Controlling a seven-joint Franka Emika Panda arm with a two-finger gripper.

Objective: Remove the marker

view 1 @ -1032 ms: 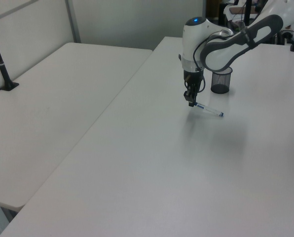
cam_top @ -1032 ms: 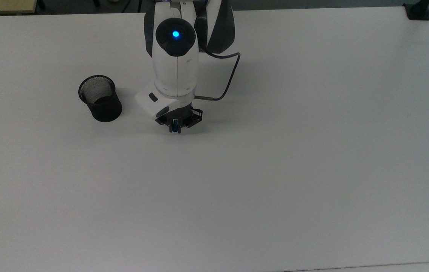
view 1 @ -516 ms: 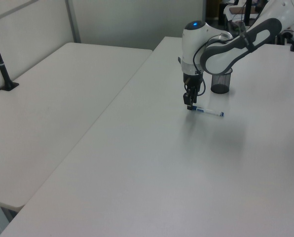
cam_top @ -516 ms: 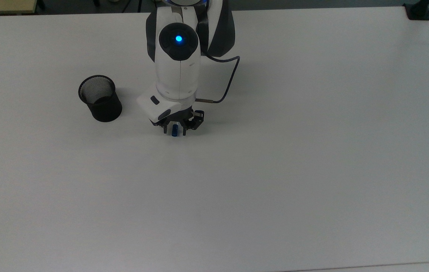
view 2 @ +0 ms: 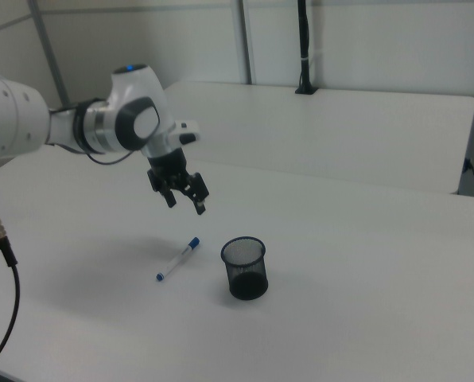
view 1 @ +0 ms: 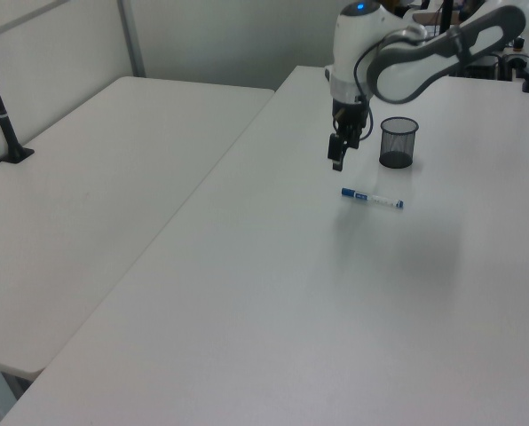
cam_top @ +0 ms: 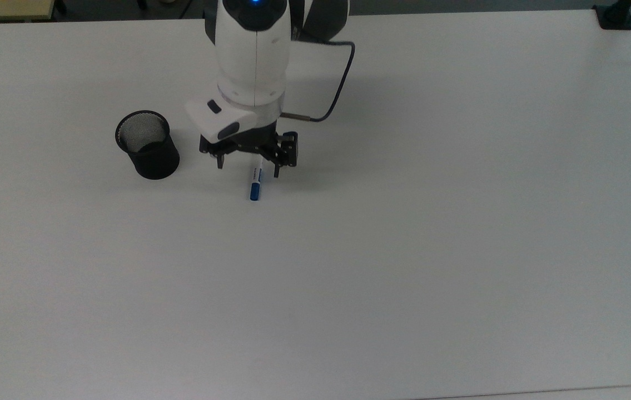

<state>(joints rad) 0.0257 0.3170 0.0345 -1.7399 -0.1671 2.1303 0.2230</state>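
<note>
From here I see the marker (cam_top: 256, 185) lying flat on the white tabletop (cam_top: 460, 222), out of the black mesh cup (cam_top: 147, 144) and well apart from it. In the top view the cup stands to the top view's left of the marker, and the marker's blue cap points toward the near edge of the picture; its far end is tucked under the tool (cam_top: 248, 169), so I cannot see the whole barrel there.

The left view gives me what the top view hides: the full length of the marker (view 1: 372, 197) on the tabletop, white barrel with a blue cap at the left view's left end and a small blue tip at the other. It also shows the tool (view 1: 337, 160) up in the air, clear of the marker, with the cup (view 1: 398, 142) beyond it to the left view's right.

The right view confirms the height. The tool (view 2: 186, 202) hangs above the tabletop with its two fingers spread wide and nothing between them. Below it the marker (view 2: 178, 259) lies at a slant, cap toward the cup (view 2: 245, 268), which stands upright just to the right view's right of it, near but not touching. I can see the mesh cup's inside in the top view, and nothing stands in it.
</note>
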